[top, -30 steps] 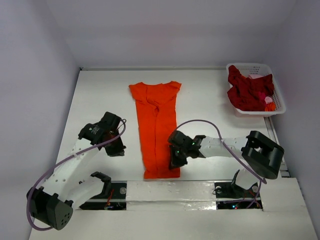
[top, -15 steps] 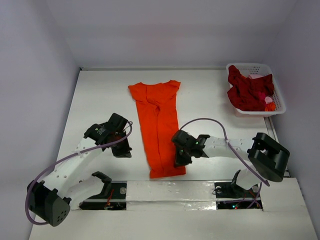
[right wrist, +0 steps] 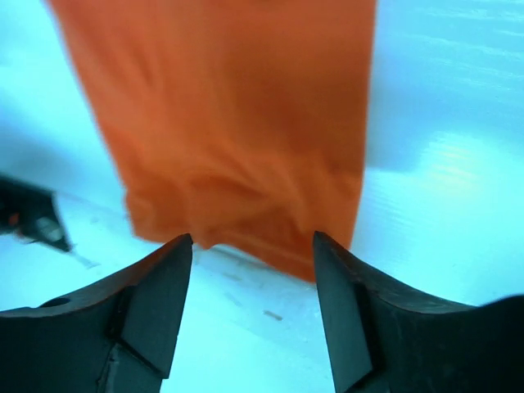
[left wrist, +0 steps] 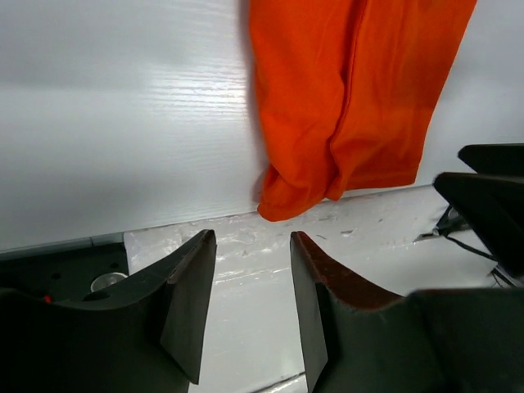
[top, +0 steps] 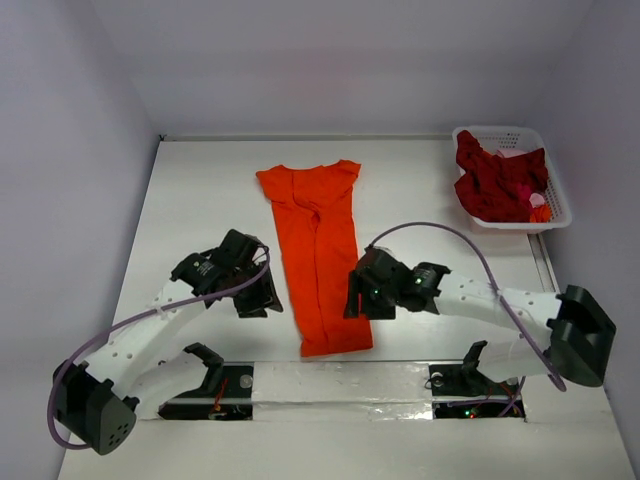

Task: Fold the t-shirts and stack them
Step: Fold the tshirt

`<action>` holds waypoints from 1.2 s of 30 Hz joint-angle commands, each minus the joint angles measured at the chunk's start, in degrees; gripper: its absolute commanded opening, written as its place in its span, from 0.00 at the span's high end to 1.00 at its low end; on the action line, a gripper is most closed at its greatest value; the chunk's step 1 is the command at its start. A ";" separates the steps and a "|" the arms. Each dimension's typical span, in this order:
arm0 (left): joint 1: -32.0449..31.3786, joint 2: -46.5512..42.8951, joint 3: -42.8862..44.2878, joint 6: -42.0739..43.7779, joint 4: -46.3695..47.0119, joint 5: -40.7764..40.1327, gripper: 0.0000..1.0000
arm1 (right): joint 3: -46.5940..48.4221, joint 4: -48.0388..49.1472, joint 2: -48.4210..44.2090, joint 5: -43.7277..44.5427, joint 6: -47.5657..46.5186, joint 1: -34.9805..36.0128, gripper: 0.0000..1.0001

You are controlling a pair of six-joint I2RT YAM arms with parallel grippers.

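The orange t-shirt lies mid-surface, already narrowed into a long strip running twelve to six. The left hand sits just beside the hem end at nine and the right hand at three, both spread and pinching nothing. The dark red t-shirts are heaped in the basket at two o'clock. The cloth looks light, limp and quick to bunch, so it is probably best pinched at both hem corners, through every layer.

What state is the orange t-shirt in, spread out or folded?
Folded lengthwise: the orange t-shirt lies as a narrow strip, both sides turned in to meet along the middle. No crosswise fold yet.
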 commanded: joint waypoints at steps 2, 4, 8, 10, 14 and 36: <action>-0.84 -2.46 -5.12 -1.68 6.04 7.44 0.61 | 1.94 -2.71 -6.94 0.01 -1.00 -0.30 0.33; -1.54 -2.99 -8.19 -2.56 8.77 8.60 0.61 | 0.53 -2.97 -9.48 -0.79 -0.82 -0.30 0.33; -3.13 -3.25 -11.45 -5.02 11.84 10.18 0.63 | -4.30 -2.45 -11.78 -1.67 -0.20 -0.30 0.36; -5.05 -3.78 -12.86 -6.16 12.73 11.41 0.67 | -6.76 -1.57 -12.13 -2.54 0.06 -0.30 0.37; -7.95 -3.52 -15.06 -9.94 16.68 14.39 0.70 | -8.18 -1.39 -12.49 -4.04 -0.20 -0.30 0.38; -17.72 -0.70 -23.58 -21.99 27.93 18.01 0.70 | -8.44 -0.25 -8.98 -6.77 1.03 2.51 0.38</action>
